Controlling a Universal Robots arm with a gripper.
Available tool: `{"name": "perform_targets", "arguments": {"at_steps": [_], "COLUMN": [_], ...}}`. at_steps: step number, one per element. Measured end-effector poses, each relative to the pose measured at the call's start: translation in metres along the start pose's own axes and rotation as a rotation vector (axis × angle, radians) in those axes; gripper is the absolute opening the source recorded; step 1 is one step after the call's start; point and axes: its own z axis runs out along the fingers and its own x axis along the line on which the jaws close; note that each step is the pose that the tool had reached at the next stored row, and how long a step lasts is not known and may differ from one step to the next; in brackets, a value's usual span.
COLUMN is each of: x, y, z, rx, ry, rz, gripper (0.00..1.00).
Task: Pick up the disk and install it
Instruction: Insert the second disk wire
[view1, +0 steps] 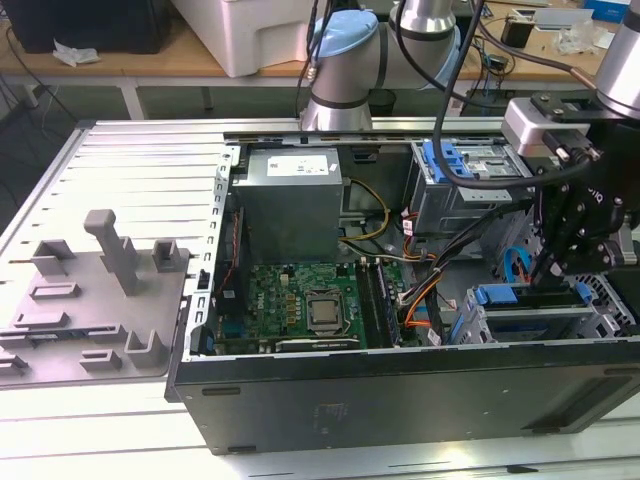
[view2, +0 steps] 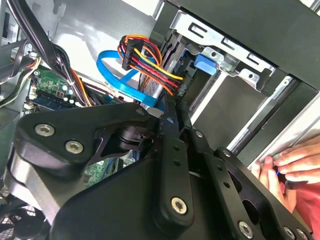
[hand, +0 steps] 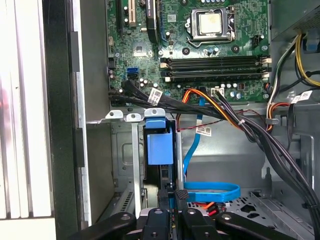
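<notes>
Hanging over the open computer case (view1: 400, 400) at about 3 o'clock in the exterior view, the tool (view1: 556, 268) sits at the drive cage (view1: 530, 322). Its fingers (hand: 170, 200) are nearly closed, pinching the edge of the disk (hand: 160, 150), which stands on edge in the cage slot, blue carrier showing. A hand (view2: 295, 165) rests on the case edge in the second wrist view.
</notes>
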Motion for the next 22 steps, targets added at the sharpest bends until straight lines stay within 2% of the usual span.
{"name": "perform_targets", "arguments": {"at_steps": [22], "x": [-0.0002], "y": [0.0001], "z": [0.004], "rx": [0.0], "ry": [0.0001], "rz": [0.0], "gripper": [0.16]}}
